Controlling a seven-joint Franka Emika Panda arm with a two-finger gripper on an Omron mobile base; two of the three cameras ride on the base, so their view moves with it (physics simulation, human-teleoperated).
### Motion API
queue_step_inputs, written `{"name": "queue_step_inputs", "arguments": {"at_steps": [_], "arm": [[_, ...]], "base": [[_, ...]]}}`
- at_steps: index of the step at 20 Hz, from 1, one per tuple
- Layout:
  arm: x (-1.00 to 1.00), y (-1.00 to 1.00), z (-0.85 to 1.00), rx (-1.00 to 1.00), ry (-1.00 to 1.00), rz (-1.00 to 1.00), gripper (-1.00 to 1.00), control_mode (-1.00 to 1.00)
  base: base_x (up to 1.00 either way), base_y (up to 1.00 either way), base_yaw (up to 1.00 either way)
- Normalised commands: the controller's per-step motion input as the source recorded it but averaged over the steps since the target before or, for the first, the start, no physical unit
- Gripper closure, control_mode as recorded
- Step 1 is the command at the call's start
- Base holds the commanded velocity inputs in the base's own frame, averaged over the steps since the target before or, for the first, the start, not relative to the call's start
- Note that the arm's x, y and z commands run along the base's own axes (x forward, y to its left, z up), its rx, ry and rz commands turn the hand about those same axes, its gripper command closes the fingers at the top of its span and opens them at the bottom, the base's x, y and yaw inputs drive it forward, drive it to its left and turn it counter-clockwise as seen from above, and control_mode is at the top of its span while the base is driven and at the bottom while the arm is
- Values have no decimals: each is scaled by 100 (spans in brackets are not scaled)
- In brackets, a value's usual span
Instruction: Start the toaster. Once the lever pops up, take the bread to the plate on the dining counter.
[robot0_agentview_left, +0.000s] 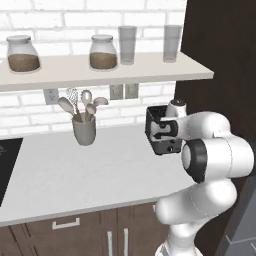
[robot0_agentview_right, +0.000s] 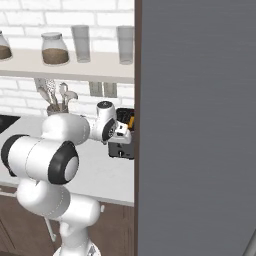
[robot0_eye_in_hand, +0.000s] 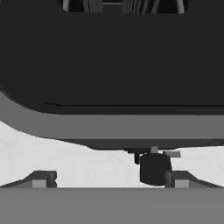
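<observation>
Worktop (robot0_agentview_left: 90, 170) space lies broad and bare to the left of the toaster (robot0_agentview_left: 161, 142), running past a grey cup of utensils (robot0_agentview_left: 84, 129) toward a dark cooktop edge (robot0_agentview_left: 7, 165) at the far left, while on the right the room is tight: the toaster stands at the worktop's right end, close beside a tall dark cabinet (robot0_agentview_left: 225, 55). Overhead, a white shelf (robot0_agentview_left: 100, 72) juts out above the worktop, its front edge above the arm. From the left base camera the toaster's narrow face shows, with a small knob low down, partly covered by the arm's wrist. From the right base camera a tall grey panel (robot0_agentview_right: 200, 125) hides the toaster's right part, and a sliver of golden-yellow bread (robot0_agentview_right: 131, 121) shows at the toaster's top, just beside the hand. The hand camera looks at the toaster from very close: its dark body across the upper picture, the slots at the very top edge, and a small dark knob (robot0_eye_in_hand: 154, 168) low down over the white worktop. The gripper (robot0_eye_in_hand: 109, 179) is released, its two fingertips (robot0_eye_in_hand: 41, 179) spread wide apart, the knob just inside the right-hand tip, not touching it as far as can be told. On the shelf stand two jars (robot0_agentview_left: 22, 54) with brown contents and two clear glasses (robot0_agentview_left: 127, 45); one toaster, one utensil cup, and three wall plates (robot0_agentview_left: 124, 91) under the shelf.
</observation>
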Motion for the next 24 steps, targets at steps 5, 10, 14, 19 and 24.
{"name": "queue_step_inputs", "arguments": {"at_steps": [5, 10, 14, 19, 24], "arm": [[-81, 28, 23, -2, -20, 8, -100, -100], [-44, 38, 73, -7, -23, 9, -100, -100], [-15, 62, 100, -16, -20, 6, -100, -100], [-1, 74, 99, -21, -19, 4, -100, -100], [0, 68, 77, -19, -11, 1, -100, -100]], "base": [[0, 0, 0], [0, 0, 0], [0, 0, 0], [0, 0, 0], [0, 0, 0]]}}
